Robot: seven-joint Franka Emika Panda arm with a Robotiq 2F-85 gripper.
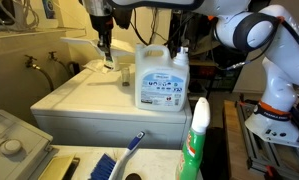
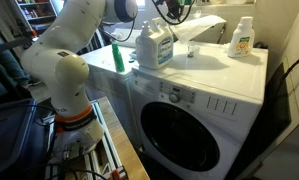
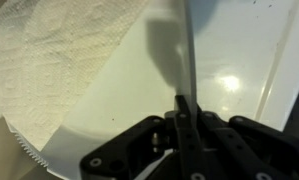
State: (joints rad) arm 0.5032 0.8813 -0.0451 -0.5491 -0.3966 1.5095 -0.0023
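Note:
My gripper [image 3: 184, 108] is shut, its two black fingers pressed together on the thin white edge of a plastic thing. It hangs above the white top of a washing machine [image 3: 229, 60]. A white paper towel [image 3: 49, 60] lies on the plastic thing to the left of the fingers, and the gripper's shadow falls beside its edge. In an exterior view the gripper [image 1: 103, 45] holds the plastic thing well above the top of the washer [image 1: 79, 100]. A large white detergent jug with a blue label [image 1: 161, 76] stands to its right. In an exterior view the gripper is in plain view above and to the left of the jug.
A green spray bottle [image 1: 196, 140] and a blue brush [image 1: 119, 160] are in the foreground. Water taps with hoses are on the wall beyond the washer. In an exterior view a small white bottle with an orange label [image 2: 241, 38] stands on the washer top and a green bottle [image 2: 117, 57] on the machine next to it.

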